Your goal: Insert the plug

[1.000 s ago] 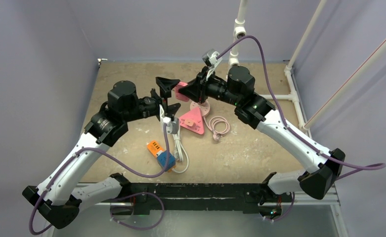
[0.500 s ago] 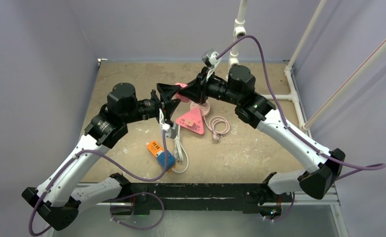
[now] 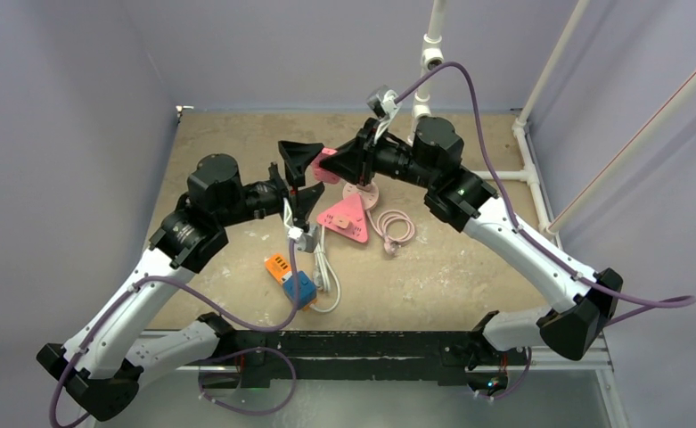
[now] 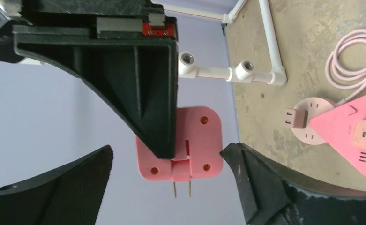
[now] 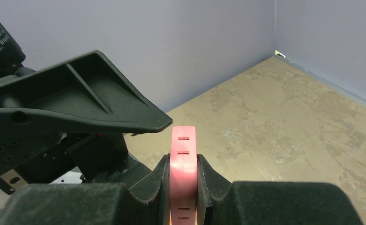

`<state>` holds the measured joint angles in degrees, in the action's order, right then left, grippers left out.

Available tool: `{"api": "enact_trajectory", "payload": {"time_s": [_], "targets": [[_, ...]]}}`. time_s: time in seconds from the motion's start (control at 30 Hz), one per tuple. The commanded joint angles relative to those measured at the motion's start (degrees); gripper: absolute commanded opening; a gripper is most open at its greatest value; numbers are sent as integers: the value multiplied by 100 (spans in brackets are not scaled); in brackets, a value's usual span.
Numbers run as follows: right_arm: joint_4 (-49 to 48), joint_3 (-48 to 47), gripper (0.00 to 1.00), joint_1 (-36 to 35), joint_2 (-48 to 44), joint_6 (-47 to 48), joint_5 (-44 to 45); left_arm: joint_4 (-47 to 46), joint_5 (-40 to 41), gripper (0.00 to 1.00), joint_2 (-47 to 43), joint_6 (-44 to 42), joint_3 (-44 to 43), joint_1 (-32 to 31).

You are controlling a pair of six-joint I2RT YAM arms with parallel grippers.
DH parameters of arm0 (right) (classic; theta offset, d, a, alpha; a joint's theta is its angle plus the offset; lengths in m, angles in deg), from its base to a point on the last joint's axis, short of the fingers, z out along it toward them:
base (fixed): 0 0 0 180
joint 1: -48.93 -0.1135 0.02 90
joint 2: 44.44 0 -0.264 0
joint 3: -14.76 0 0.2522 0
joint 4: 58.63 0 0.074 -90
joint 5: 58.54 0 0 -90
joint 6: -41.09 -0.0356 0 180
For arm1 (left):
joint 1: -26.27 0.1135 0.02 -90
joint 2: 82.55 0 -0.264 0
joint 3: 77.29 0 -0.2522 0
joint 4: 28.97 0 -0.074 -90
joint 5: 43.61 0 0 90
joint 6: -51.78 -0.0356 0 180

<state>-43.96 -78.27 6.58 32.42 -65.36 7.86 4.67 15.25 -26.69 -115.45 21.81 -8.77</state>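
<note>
Lavender walls (image 3: 77, 71) and a scuffed tan tabletop (image 3: 451, 267) behind both arms. Up in the air over the far middle of it, right gripper (image 3: 342, 166) clamped on the flat faces of a pink square adapter (image 4: 197, 140), seen edge-on between its jaws in the right wrist view, with two metal prongs (image 4: 182, 189) poking out of the free edge. Left gripper (image 3: 301, 176) spread wide, one jaw to each side of the adapter, apparently touching neither face; nothing held. Below and beyond the left jaws, on the table: a pink triangular power strip (image 3: 346, 217) lying against a round pink socket (image 3: 363, 193) with a small plug (image 4: 294, 118) already in it, and a coiled pink cable (image 3: 394, 227) just beside them. Nearer the arm bases, under the left jaws, a white cord (image 3: 324, 267) and an orange-and-blue block (image 3: 291, 279). Looks like a mid-air handover or regrasp, with the insertion itself not yet begun. Risks from here: closing the left jaws off-centre and twisting the adapter in the right grip; letting go on the right before a firm hold on the left, and dropping the adapter onto the strip; pinching over the prongs, bending them or blocking the way into the slots; knocking the two sets of jaws together, close as they are. Later, a tilted adapter scraping the strip's face and shoving the light strip aside instead of seating.
</note>
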Motion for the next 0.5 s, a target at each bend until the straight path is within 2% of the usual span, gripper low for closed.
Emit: {"api": "enact_trajectory", "payload": {"time_s": [0.0,0.27,0.3,0.47], "targets": [[-261,-150,0,-87,-207,-167,-271,-95,162,99,-203,-5,290,0],[-205,-152,0,-81,-258,-139,-270,-341,240,99,-248,-1,415,-1],[-176,-151,0,-84,-266,-133,-250,-378,209,97,-224,-12,390,-2],[-138,-107,0,-82,-279,-114,-227,-405,34,63,-75,45,145,0]]}}
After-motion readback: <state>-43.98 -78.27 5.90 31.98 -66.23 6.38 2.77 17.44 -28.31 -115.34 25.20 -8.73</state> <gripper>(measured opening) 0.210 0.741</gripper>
